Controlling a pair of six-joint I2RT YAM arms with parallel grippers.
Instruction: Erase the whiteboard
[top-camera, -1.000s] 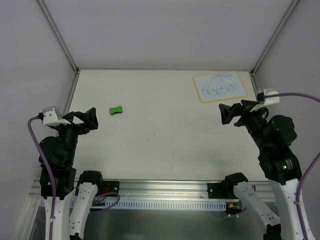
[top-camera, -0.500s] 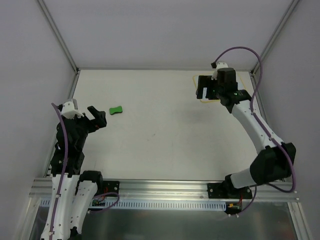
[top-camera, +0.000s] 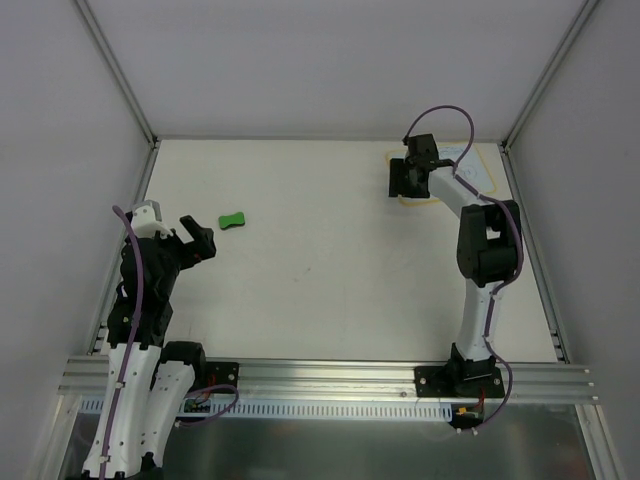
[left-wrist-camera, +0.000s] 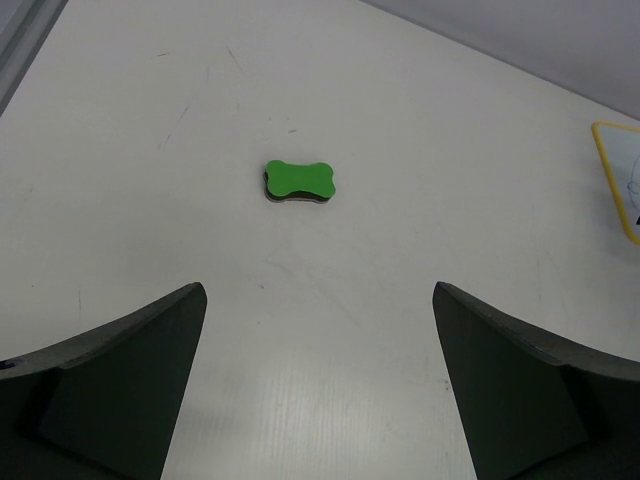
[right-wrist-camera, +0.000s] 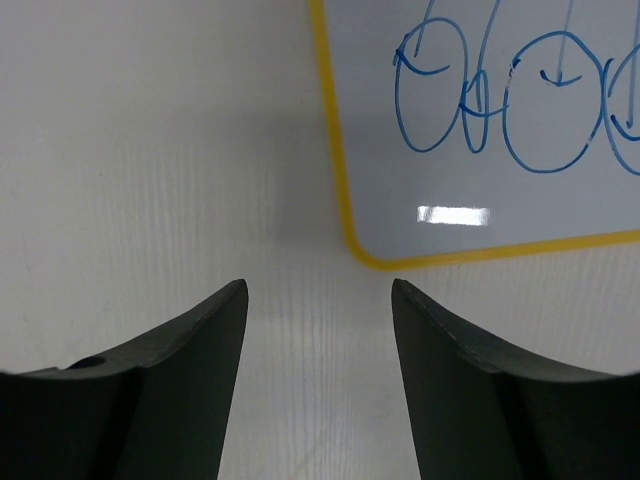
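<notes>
The whiteboard (top-camera: 484, 172) lies at the back right of the table, with a yellow rim and blue scribbled loops, partly hidden by my right arm. In the right wrist view its near left corner (right-wrist-camera: 500, 120) lies just ahead of my right gripper (right-wrist-camera: 318, 283), which is open and empty over bare table beside that corner. In the top view the right gripper (top-camera: 403, 178) sits at the board's left edge. The green eraser (top-camera: 232, 221) lies at the left. My left gripper (top-camera: 198, 238) is open and empty, a short way short of the eraser (left-wrist-camera: 300, 182).
The table (top-camera: 320, 260) is white, with grey walls close on the left, back and right. The whiteboard's rim shows at the right edge of the left wrist view (left-wrist-camera: 612, 170). The arm bases and a metal rail (top-camera: 320, 375) run along the near edge.
My right arm has reached out to the back, bringing its gripper from mid-right to the whiteboard's left edge. My left gripper has shifted slightly towards the eraser.
</notes>
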